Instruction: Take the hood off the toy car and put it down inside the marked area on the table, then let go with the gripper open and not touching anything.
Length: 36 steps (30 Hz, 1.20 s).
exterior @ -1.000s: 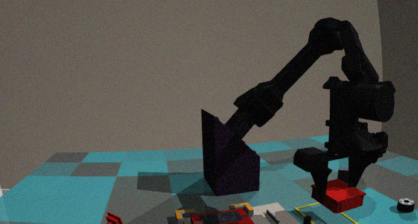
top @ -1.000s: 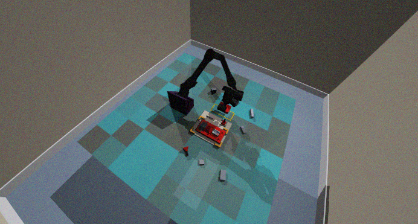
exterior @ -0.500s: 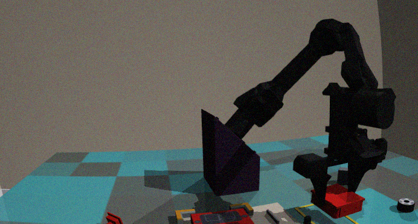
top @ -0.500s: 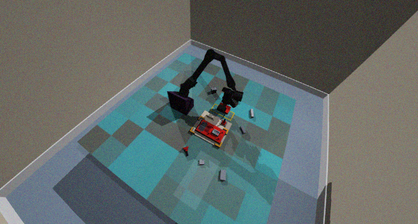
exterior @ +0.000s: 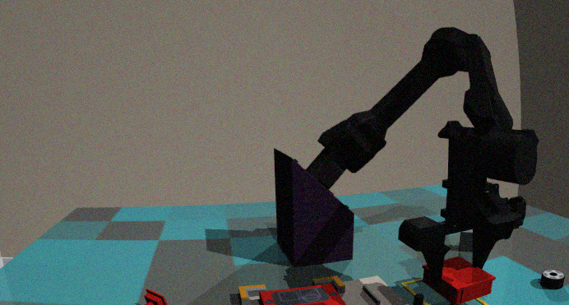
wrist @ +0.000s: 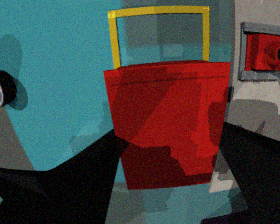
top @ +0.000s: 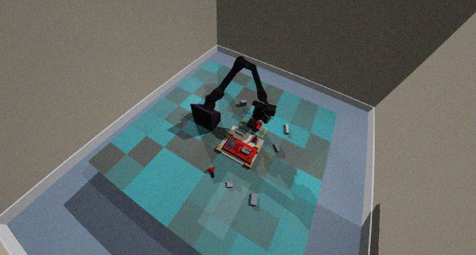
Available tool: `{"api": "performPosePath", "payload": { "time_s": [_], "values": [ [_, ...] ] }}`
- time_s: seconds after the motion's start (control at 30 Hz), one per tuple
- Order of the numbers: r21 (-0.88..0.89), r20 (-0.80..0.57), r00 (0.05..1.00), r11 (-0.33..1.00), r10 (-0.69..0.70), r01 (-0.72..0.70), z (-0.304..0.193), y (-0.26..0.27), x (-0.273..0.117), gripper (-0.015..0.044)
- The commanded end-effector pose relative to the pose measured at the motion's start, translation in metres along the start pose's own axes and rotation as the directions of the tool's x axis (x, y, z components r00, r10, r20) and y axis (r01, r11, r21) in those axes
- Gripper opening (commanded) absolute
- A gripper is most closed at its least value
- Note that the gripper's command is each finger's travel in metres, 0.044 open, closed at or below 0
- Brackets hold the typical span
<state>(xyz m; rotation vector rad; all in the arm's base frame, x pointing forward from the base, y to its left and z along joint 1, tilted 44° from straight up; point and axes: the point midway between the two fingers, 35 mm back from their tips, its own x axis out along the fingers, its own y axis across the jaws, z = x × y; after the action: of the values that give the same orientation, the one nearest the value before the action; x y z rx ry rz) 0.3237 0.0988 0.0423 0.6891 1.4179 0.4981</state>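
The red box-shaped hood [top: 258,125] [exterior: 464,275] [wrist: 166,110] is between the fingers of my gripper [top: 256,123] [exterior: 458,272] [wrist: 167,129], which is shut on its two sides. It hangs low over the marked area, a yellow outline [top: 265,132] [exterior: 413,281] [wrist: 161,10], and hides part of it. I cannot tell whether its underside touches the table. The toy car [top: 237,148] [exterior: 302,294] lies beside the outline, with a red body on a pale chassis. Its open front part shows at the right in the wrist view.
A black cylinder with a pale end face [exterior: 552,278] [wrist: 3,89] stands off to the outer side of the outline. Grey blocks [top: 276,147] [top: 253,199] [top: 230,184] and a red and black piece [top: 212,171] lie around the car. The arm's dark base [top: 205,117] [exterior: 316,231] stands behind.
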Motion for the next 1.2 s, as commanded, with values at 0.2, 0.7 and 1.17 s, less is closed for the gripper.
{"api": "performPosePath", "payload": {
  "time_s": [0.2, 0.7, 1.17],
  "values": [
    [0.009, -0.003, 1.000, 1.000, -0.002, 0.002, -0.002, -0.001, 0.006, 0.0000],
    [0.009, -0.003, 1.000, 1.000, -0.002, 0.002, -0.002, -0.001, 0.013, 0.0000],
    [0.010, -0.003, 1.000, 1.000, -0.002, 0.002, -0.002, -0.001, 0.020, 0.0000]
  ]
}}
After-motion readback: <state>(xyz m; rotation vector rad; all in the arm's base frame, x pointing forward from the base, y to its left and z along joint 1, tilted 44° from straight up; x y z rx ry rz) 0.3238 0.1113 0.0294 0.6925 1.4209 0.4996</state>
